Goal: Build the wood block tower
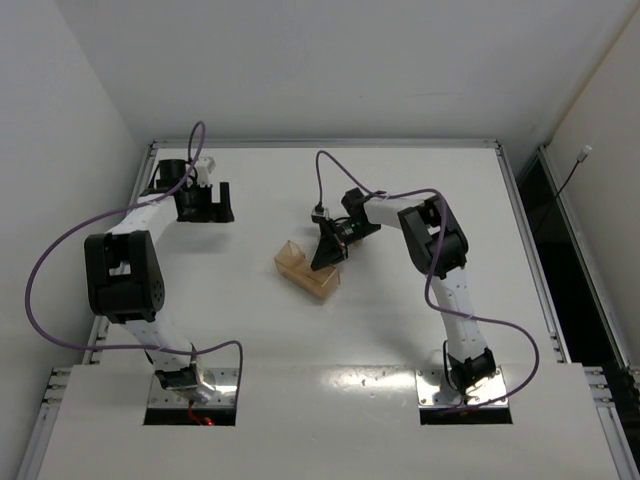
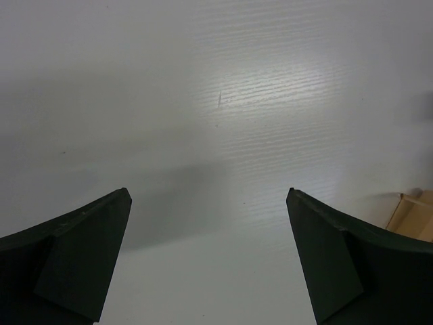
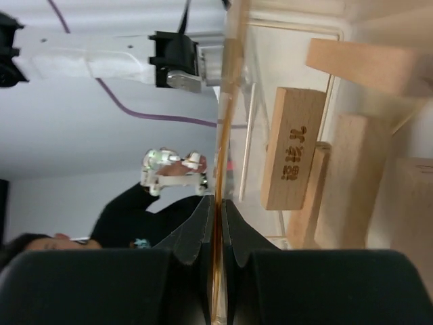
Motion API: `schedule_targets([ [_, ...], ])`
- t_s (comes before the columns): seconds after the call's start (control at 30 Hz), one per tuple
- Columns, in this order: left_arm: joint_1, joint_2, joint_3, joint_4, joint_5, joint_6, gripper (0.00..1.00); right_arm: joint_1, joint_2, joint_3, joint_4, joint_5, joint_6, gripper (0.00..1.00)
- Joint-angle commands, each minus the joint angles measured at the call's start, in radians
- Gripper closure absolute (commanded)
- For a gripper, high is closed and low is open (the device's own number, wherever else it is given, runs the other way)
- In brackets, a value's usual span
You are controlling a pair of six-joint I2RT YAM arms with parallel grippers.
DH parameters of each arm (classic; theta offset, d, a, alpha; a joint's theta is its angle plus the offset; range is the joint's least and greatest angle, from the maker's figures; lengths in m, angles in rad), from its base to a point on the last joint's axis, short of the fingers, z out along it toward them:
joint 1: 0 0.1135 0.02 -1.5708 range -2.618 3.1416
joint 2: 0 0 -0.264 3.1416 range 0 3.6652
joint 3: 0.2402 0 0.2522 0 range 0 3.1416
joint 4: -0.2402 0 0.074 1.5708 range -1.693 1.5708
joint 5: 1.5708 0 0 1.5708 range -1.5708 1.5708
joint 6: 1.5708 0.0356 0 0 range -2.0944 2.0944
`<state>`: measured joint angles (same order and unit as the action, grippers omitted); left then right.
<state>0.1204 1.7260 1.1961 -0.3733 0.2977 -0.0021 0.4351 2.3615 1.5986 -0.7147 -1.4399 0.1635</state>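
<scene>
No tower stands yet as I run the rig: the wood blocks [image 3: 292,145] lie loose inside the orange tray [image 1: 287,262], none stacked, so by my reckoning all the building is left to do. My right gripper [image 3: 216,210] is pinched narrow on the tray's thin wall. My left gripper [image 2: 210,196] hangs spread wide, holding nothing, over the table [image 2: 203,81], well off to the tray's far-left side. Count: one tray, two grippers, five blocks I can make out in the right wrist view, perhaps more hidden
</scene>
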Motion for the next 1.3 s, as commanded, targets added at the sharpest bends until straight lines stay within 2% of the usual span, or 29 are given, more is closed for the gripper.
schedule_targets([
  [0.0, 0.012, -0.017, 0.007, 0.016, 0.029, 0.022, 0.00, -0.016, 0.021, 0.049, -0.074, -0.157, -0.051, 1.00],
  [0.17, 0.012, -0.022, -0.003, 0.019, 0.041, 0.022, 0.00, -0.007, -0.033, 0.070, -0.074, -0.157, -0.019, 1.00],
  [0.27, 0.012, -0.031, 0.007, 0.019, 0.041, 0.022, 0.00, -0.007, -0.174, 0.086, -0.074, -0.157, -0.019, 1.00],
  [0.3, 0.012, -0.046, 0.007, 0.019, 0.050, 0.022, 0.00, -0.007, -0.207, 0.042, -0.065, -0.157, -0.019, 1.00],
  [0.37, 0.012, -0.055, -0.019, 0.028, 0.050, 0.022, 0.00, 0.034, -0.245, -0.088, 0.143, -0.157, 0.097, 1.00],
  [0.4, 0.012, -0.055, -0.020, 0.037, 0.050, 0.022, 0.00, 0.043, -0.211, -0.177, 0.187, -0.157, 0.108, 1.00],
  [0.43, 0.012, -0.037, -0.020, 0.037, 0.050, 0.022, 0.00, 0.044, -0.114, -0.167, -0.006, -0.157, 0.031, 1.00],
  [0.47, 0.012, -0.037, -0.003, 0.015, 0.050, 0.022, 0.00, 0.044, -0.075, -0.137, -0.113, -0.157, -0.178, 1.00],
  [0.67, 0.012, -0.055, -0.018, 0.034, 0.050, 0.022, 0.00, 0.044, -0.062, -0.028, -0.120, -0.157, -0.151, 1.00],
  [0.8, 0.012, -0.055, -0.018, 0.034, 0.063, 0.013, 0.00, 0.030, -0.157, 0.043, -0.146, -0.157, -0.111, 1.00],
  [0.83, 0.012, -0.069, -0.018, 0.034, 0.063, 0.013, 0.00, 0.021, -0.232, 0.075, -0.106, -0.157, -0.095, 1.00],
  [0.9, 0.012, -0.081, -0.030, 0.034, 0.063, 0.013, 0.00, 0.011, -0.283, 0.040, -0.004, -0.157, 0.000, 1.00],
  [0.97, 0.012, -0.082, -0.041, 0.047, 0.073, 0.013, 0.00, 0.049, -0.254, -0.101, 0.117, -0.157, 0.057, 1.00],
  [1.0, 0.012, -0.065, -0.029, 0.034, 0.073, 0.013, 0.00, 0.050, -0.216, -0.120, 0.063, -0.157, -0.023, 1.00],
  [1.07, 0.012, -0.045, 0.011, 0.011, 0.073, 0.013, 0.00, 0.050, -0.135, -0.071, -0.166, -0.157, -0.223, 1.00],
  [1.13, 0.012, -0.045, 0.011, 0.011, 0.073, 0.013, 0.00, 0.050, -0.134, -0.062, -0.106, -0.157, -0.150, 1.00],
  [1.27, 0.012, -0.057, -0.010, 0.031, 0.084, 0.013, 0.00, 0.069, -0.162, 0.006, -0.138, -0.157, -0.133, 1.00],
])
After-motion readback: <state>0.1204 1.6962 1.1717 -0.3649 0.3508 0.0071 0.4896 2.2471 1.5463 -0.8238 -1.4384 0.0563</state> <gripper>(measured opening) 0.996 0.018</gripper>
